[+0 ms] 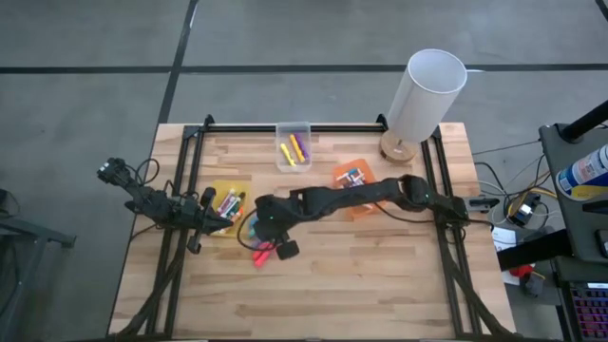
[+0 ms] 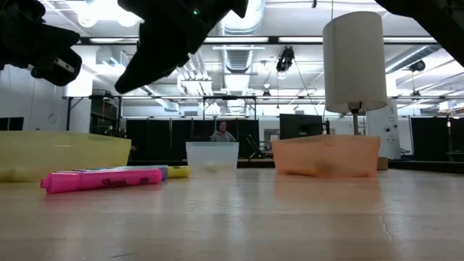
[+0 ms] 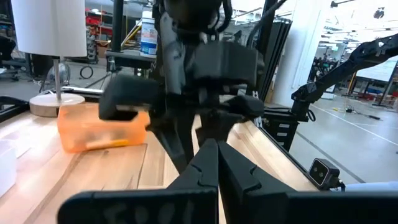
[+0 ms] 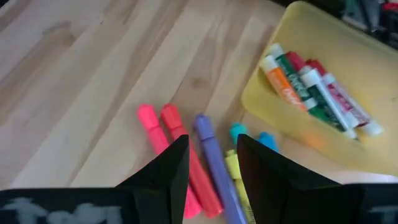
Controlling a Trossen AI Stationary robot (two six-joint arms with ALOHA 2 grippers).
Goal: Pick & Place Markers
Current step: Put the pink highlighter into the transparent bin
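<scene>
Above 6 loose markers (image 4: 205,155), right fingers (image 4: 211,163) parted, empty; left fingers (image 3: 217,163) clenched.

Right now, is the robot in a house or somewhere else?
Somewhere else, probably a big robotics lab or workshop: bare ceiling ducts overhead, another robot arm across the open floor, and a wooden table framed with black rails.
</scene>
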